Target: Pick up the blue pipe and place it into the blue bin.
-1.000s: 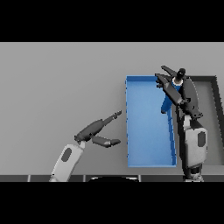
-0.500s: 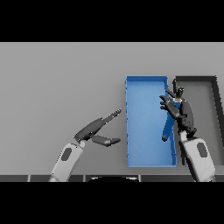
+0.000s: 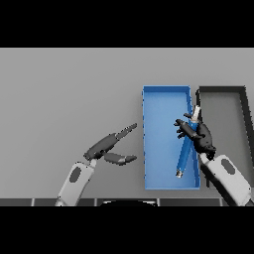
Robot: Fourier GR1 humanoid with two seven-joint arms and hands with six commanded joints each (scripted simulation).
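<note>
Two bins: I saw the blue bin (image 3: 163,104) standing lengthwise at about 3 o'clock from the table's middle, with a dark bin (image 3: 243,106) just beside it on its right.
Blue pipe (image 3: 184,158): it lay tilted along the blue bin's right side, its lower end near the bin's 5 o'clock corner and its pale upper end up against the right wall near 1 o'clock.
Right hand (image 3: 197,136): it sat over the pipe's upper half, fingers curled about it; from my screen I believed it had the pipe gripped, though the contact was hard to make out.
Left hand (image 3: 109,148): I saw it above the grey table (image 3: 64,94) at about 9 o'clock from the blue bin, fingers straight and spread from the thumb, holding nothing.
</note>
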